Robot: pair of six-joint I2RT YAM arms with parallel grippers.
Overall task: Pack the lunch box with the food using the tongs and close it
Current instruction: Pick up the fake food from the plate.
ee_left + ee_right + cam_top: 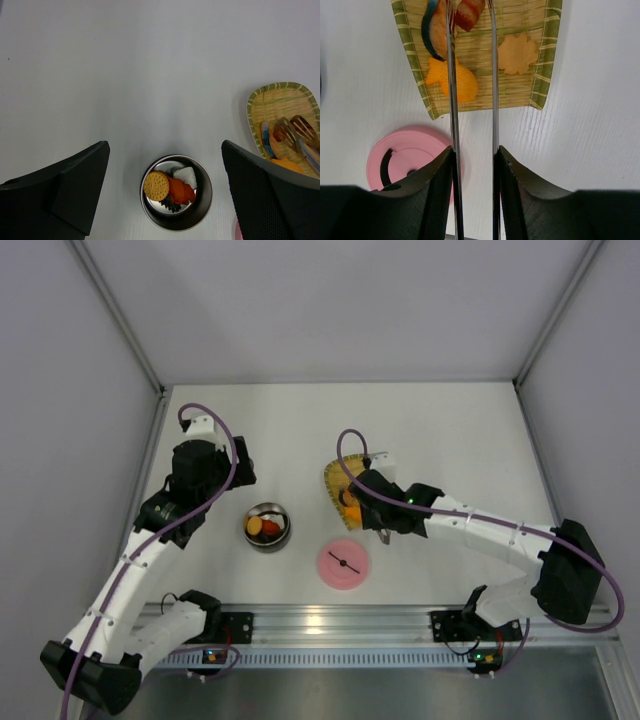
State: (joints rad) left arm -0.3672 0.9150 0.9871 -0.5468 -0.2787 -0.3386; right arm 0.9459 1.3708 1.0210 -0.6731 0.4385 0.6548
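At tray (485, 75), R-wrist cam: food piece (470, 12) between tongs (451, 100)

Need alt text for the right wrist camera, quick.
The right fingers clamp the tongs, whose two arms reach over the woven tray with a brown food piece between their tips. An orange fish-shaped piece lies on the tray; the pink lid lies beside it.

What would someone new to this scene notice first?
Probably the right gripper squeezing the tongs over the yellow woven tray, their arms either side of a reddish-brown piece. Left of the tray stands the steel lunch box, already holding a cracker and other food, near the open left gripper. The pink lid lies apart on the table.
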